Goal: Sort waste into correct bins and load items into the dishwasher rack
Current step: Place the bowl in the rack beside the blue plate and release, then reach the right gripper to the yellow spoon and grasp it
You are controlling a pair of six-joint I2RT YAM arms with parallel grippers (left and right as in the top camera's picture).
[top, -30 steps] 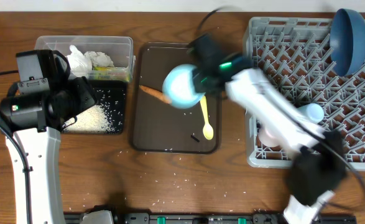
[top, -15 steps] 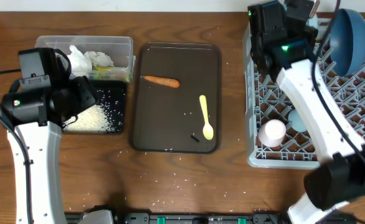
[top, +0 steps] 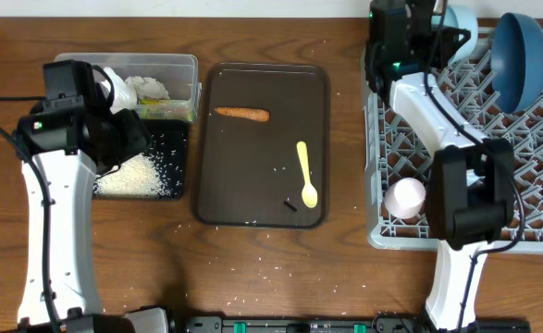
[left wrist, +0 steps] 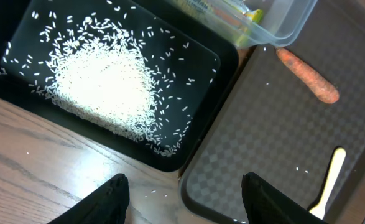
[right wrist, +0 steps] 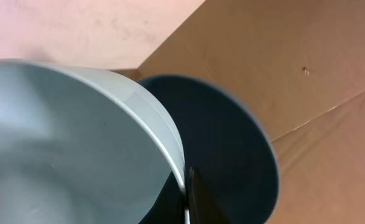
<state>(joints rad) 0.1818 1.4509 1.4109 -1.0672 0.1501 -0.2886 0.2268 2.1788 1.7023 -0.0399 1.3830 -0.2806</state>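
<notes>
The right gripper (top: 440, 28) is up at the far edge of the dishwasher rack (top: 521, 157), clenched on the rim of the small pale bowl (top: 458, 18). In the right wrist view the bowl's pale interior fills the left side, one dark finger (right wrist: 193, 196) sits against its rim, and the dark blue bowl (right wrist: 232, 143) stands just behind it. From overhead the blue bowl stands upright among the pegs at the rack's far right corner. The pinkish-white cup (top: 406, 197) sits mouth-down near the rack's front left corner.

The left gripper (left wrist: 188, 208) hovers with its fingers spread wide and nothing between them. It is above the spot where the black tray (left wrist: 227, 68) meets the brown serving tray (top: 252, 176). The black tray holds a heap of white rice (left wrist: 101, 84) with scattered grains around it. Just behind it, touching, is the clear tub (top: 183, 63), which holds the crumpled tissue (top: 132, 90) and the yellow-green wrapper (top: 165, 111).

The carrot piece (top: 243, 115) lies on the serving tray near its far left corner (not in either bin). The yellow spoon (top: 305, 173) lies on the same tray toward the right side, well apart from the carrot. A few loose grains (top: 262, 273) dot the tabletop (top: 280, 296) in front of the serving tray.
</notes>
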